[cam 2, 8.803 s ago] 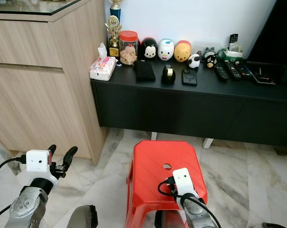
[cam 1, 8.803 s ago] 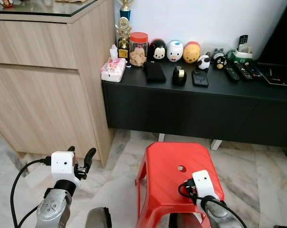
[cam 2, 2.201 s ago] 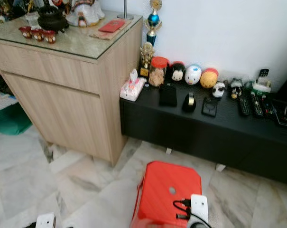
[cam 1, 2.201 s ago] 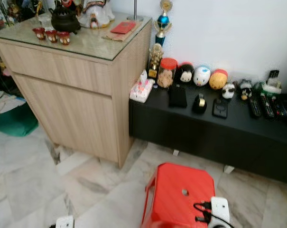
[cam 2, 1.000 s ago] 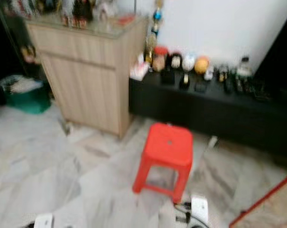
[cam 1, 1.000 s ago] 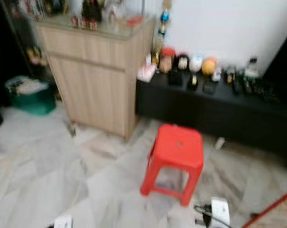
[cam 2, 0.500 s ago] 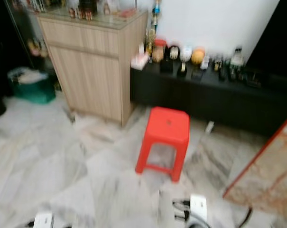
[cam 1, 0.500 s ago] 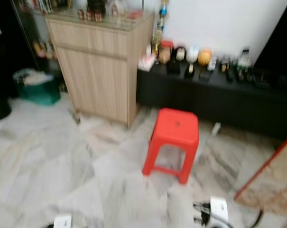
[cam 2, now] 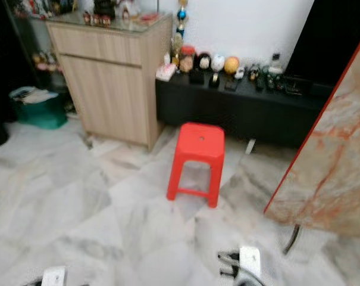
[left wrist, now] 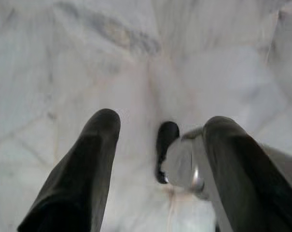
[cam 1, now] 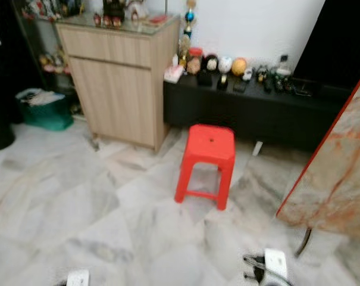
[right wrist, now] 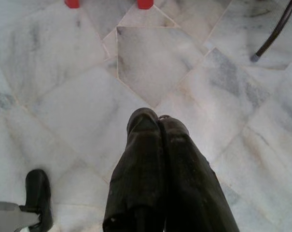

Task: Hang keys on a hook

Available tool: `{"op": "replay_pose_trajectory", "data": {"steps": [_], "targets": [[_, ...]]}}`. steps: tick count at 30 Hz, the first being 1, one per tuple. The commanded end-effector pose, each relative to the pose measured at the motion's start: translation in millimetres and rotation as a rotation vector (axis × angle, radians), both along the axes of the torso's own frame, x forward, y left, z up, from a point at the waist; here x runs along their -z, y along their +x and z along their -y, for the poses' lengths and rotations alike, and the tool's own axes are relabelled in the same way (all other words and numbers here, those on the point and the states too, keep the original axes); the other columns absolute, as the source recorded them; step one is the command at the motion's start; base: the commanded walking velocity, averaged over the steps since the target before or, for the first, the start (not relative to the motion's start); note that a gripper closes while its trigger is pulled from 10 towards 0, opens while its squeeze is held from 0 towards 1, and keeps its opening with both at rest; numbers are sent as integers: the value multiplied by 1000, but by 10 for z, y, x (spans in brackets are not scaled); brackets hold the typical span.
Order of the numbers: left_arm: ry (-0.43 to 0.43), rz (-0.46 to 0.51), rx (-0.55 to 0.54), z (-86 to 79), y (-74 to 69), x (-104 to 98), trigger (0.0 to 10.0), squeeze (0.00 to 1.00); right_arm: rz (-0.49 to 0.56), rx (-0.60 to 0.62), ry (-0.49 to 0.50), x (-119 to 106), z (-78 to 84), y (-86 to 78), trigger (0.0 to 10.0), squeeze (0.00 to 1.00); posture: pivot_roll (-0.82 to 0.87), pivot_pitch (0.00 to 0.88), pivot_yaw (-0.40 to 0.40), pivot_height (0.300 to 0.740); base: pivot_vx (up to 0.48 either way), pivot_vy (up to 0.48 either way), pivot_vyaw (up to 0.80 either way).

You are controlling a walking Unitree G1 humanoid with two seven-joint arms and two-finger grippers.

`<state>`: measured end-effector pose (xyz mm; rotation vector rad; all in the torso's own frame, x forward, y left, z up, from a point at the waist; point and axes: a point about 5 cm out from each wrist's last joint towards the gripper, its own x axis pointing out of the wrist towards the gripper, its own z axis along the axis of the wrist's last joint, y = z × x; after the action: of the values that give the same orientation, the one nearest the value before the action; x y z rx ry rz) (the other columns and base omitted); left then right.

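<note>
**Both grippers held low over marble floor, stool and cabinets ahead**

Nearest, the left gripper is pointed down at the pale marble floor, its two black fingers spread wide apart with nothing between them. The right gripper is likewise aimed at the floor, its fingers pressed together; a small glint is seen at their tips, but whether keys are pinched there cannot be told. No keys or hook can be made out.

Further on, a red plastic stool is seen standing on the floor. To the right, a tilted marbled slab with a red edge is seen. Beyond the stool, a low black console is set against the white wall, with a row of small figurines and remotes on top. To its left stands a wooden cabinet, and further left a green bin
</note>
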<state>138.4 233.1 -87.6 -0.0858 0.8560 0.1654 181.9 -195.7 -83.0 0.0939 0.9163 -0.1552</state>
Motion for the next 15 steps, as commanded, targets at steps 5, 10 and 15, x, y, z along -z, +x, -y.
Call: {"op": "replay_pose_trajectory", "data": {"steps": [5, 10, 15], "targets": [[16, 16, 28, -24, 87, -38, 10000, 0, 12, -9, 3, -22, -22, 53, 10000, 0, 102, 0, -79, 740, 0, 0, 0], [17, 14, 34, -27, 91, -40, 10000, 0, 11, -7, 3, -23, -24, 56, 10000, 0, 105, 0, -78, 740, 0, 0, 0], [18, 13, 38, -28, 92, -41, 10000, 0, 10, -6, 3, -22, -25, 55, 10000, 0, 107, 0, -77, 740, 0, 0, 0]]}}
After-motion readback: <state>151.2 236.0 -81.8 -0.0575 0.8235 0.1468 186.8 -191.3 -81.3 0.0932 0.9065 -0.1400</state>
